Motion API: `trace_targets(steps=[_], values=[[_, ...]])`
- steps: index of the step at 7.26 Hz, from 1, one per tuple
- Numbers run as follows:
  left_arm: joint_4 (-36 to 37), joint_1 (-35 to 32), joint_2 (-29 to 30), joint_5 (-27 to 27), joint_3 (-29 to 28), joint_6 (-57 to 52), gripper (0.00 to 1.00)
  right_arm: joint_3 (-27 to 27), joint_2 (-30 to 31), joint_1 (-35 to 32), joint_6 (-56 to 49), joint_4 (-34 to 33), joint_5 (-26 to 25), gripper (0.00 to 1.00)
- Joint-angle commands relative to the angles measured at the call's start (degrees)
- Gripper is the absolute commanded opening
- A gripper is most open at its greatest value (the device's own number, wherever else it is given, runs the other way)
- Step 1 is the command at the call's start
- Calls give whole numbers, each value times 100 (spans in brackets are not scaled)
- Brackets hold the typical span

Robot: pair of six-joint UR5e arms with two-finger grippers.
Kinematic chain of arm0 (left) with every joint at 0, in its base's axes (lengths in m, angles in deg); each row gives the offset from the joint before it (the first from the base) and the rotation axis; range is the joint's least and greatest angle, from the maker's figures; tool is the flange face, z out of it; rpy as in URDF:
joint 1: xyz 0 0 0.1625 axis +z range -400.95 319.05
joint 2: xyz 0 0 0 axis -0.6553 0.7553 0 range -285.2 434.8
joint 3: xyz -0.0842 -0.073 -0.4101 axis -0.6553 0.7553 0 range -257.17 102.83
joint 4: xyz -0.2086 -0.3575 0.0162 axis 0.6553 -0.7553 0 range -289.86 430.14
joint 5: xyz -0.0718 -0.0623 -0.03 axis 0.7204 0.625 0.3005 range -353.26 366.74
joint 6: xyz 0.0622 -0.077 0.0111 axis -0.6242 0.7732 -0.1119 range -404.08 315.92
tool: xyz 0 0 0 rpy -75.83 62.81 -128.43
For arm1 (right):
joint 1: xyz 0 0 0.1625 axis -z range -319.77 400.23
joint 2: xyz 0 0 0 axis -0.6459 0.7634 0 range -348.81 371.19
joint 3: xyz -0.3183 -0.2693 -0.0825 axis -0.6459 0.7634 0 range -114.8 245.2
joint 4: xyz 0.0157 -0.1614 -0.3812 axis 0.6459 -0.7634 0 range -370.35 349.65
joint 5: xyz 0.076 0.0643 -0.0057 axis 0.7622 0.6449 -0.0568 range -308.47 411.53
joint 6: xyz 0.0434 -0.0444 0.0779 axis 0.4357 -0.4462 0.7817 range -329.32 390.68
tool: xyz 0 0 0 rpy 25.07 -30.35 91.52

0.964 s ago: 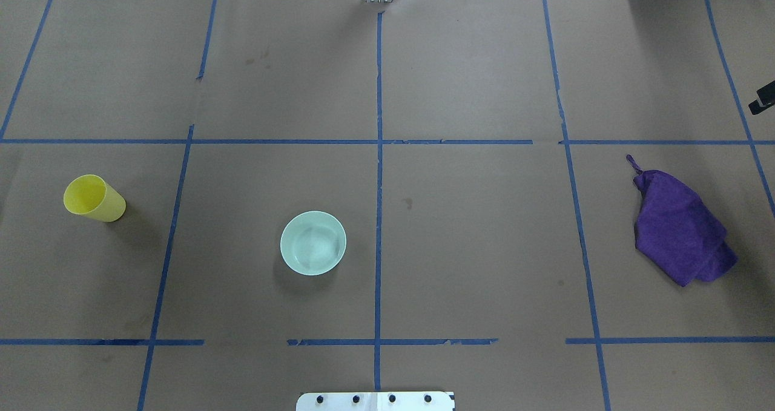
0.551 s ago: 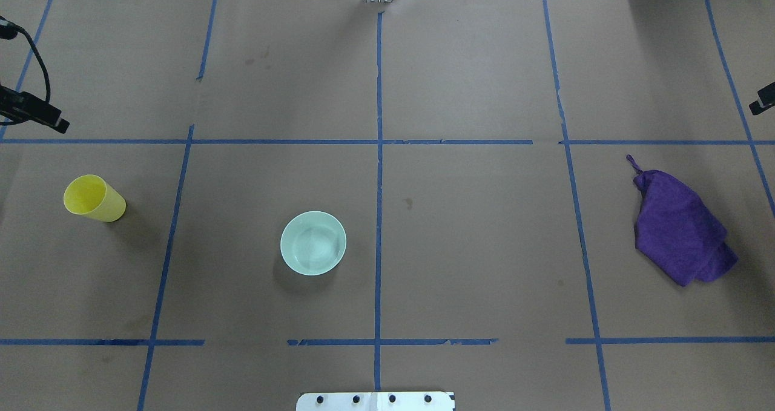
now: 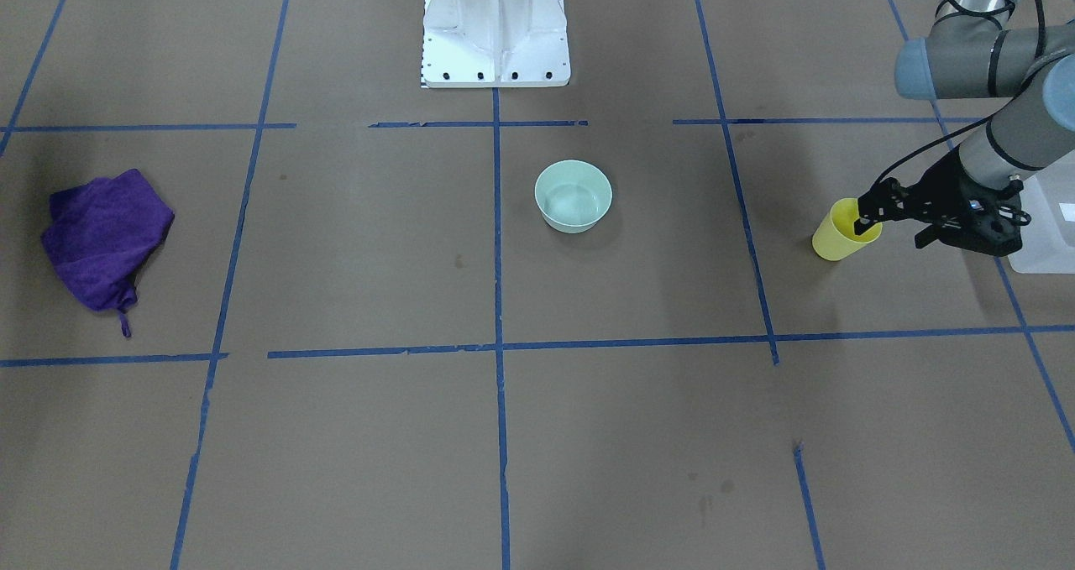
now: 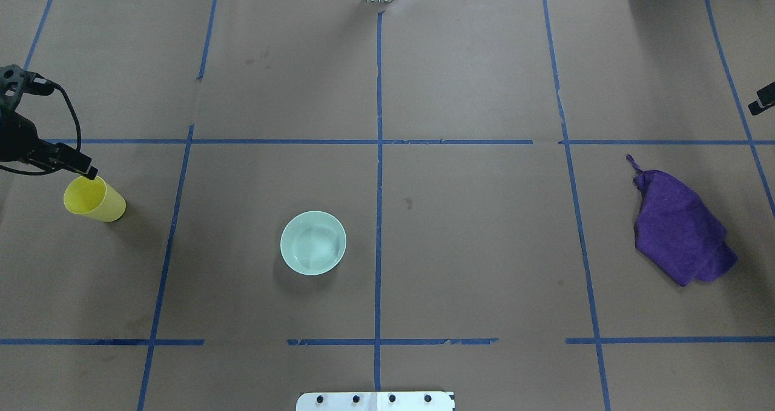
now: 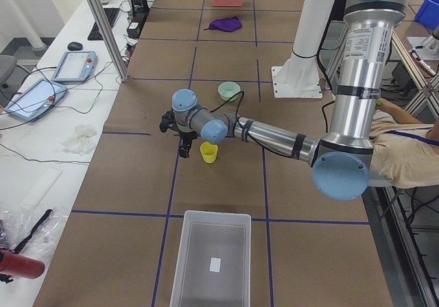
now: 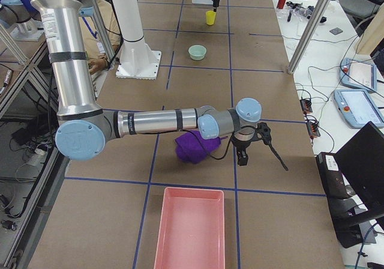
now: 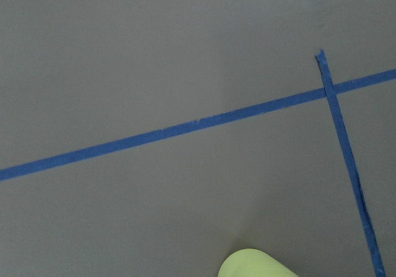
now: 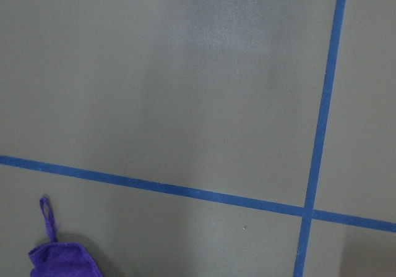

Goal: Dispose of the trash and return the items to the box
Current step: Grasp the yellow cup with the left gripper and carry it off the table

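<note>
The yellow cup (image 4: 94, 198) stands upright at the table's left; it also shows in the front view (image 3: 840, 238) and the left wrist view (image 7: 257, 264). The mint-green bowl (image 4: 313, 243) sits left of centre, empty. My left gripper (image 4: 88, 170) reaches in low, its tips at the cup's far rim (image 3: 862, 211), and looks wide open, holding nothing. The frosted box (image 5: 211, 259) lies on the table's left end, its corner showing in the front view (image 3: 1050, 226). My right gripper (image 4: 761, 99) barely shows at the right edge; I cannot tell its state.
A crumpled purple cloth (image 4: 678, 226) lies at the right, below the right gripper (image 6: 242, 158). A pink tray (image 6: 191, 227) stands on the table's right end. The robot's white base plate (image 4: 375, 401) sits at the near edge. Blue tape lines grid the brown table.
My left arm has come in from the left edge and moved down toward the cup, its tips now at the rim. The cup, bowl, cloth and right gripper have not moved.
</note>
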Motion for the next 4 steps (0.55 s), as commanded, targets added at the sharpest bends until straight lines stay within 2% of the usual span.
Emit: trace_targets(steps=[1, 4], values=[[-51, 152, -139, -158, 3, 123, 100, -7, 0, 0, -3, 0, 2, 100], [-52, 247, -157, -282, -15, 175, 100, -7, 0, 0, -3, 0, 159, 100]])
